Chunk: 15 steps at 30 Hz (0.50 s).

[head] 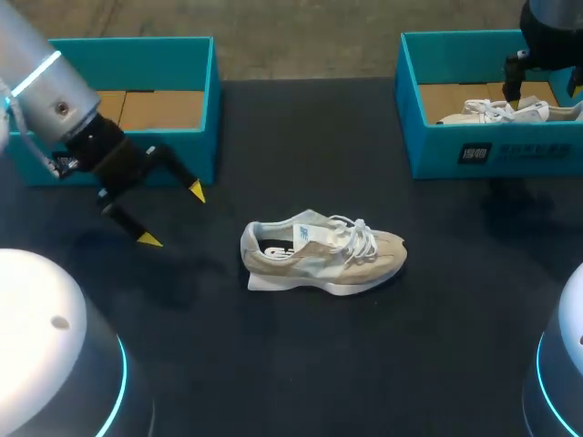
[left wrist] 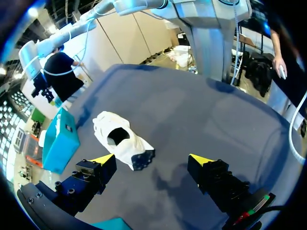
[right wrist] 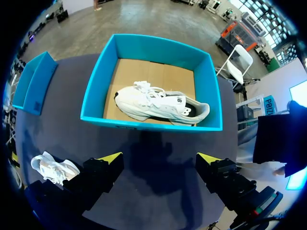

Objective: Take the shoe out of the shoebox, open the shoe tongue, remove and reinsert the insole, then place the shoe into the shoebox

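Shoe [head: 323,259] lies upright mid-surface [head: 273,364], outside both boxes. At one o'clock from it, the right shoebox [head: 428,150] holds a second shoe [head: 496,111]; your right gripper [right wrist: 159,158] hangs above, wide open and empty. At eleven o'clock, the left shoebox [head: 208,109] shows bare cardboard; your left gripper [head: 173,216] hangs beside it, wide open, holding nothing.

In the head view the right arm [head: 547,32] is cut off by the picture's edge, as is the right shoebox [head: 437,146]. The second shoe [head: 496,111] inside it shows only above the front wall. From the right wrist, the shoe [right wrist: 50,168] on the table lies beside the right end effector [right wrist: 159,157], partly behind one finger [right wrist: 103,173]. From the left wrist, ahead of the left end effector [left wrist: 152,158], its opening is too dark to read.
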{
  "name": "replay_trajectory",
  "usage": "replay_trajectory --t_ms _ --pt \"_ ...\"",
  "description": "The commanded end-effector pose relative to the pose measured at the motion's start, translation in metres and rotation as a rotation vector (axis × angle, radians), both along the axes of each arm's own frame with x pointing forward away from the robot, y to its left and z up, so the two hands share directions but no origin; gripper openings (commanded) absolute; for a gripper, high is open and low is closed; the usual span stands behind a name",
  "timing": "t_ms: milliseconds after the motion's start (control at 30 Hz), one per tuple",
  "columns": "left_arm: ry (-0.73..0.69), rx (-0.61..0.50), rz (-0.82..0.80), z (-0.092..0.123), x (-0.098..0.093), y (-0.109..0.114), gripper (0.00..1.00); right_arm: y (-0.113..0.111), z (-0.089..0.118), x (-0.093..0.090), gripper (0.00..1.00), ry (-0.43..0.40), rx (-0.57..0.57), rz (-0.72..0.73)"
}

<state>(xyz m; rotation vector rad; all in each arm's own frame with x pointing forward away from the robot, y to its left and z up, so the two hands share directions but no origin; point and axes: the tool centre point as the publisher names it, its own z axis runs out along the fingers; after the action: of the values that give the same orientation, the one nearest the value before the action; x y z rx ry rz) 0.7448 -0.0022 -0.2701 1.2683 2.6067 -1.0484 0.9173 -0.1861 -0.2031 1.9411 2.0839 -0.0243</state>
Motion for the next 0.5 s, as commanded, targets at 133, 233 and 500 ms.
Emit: replay_trajectory --t_ms 133,233,500 --pt "-0.057 -0.083 0.068 -0.001 -0.006 0.002 1.00 0.000 0.000 -0.001 1.00 -0.002 -0.001 -0.001" --pt "-0.057 -0.083 0.068 -0.001 -0.006 0.002 1.00 0.000 0.000 -0.001 1.00 -0.002 -0.001 -0.001" --pt "0.120 -0.112 0.338 -0.014 -0.018 0.007 1.00 0.000 0.000 -0.001 1.00 -0.002 -0.001 -0.001"
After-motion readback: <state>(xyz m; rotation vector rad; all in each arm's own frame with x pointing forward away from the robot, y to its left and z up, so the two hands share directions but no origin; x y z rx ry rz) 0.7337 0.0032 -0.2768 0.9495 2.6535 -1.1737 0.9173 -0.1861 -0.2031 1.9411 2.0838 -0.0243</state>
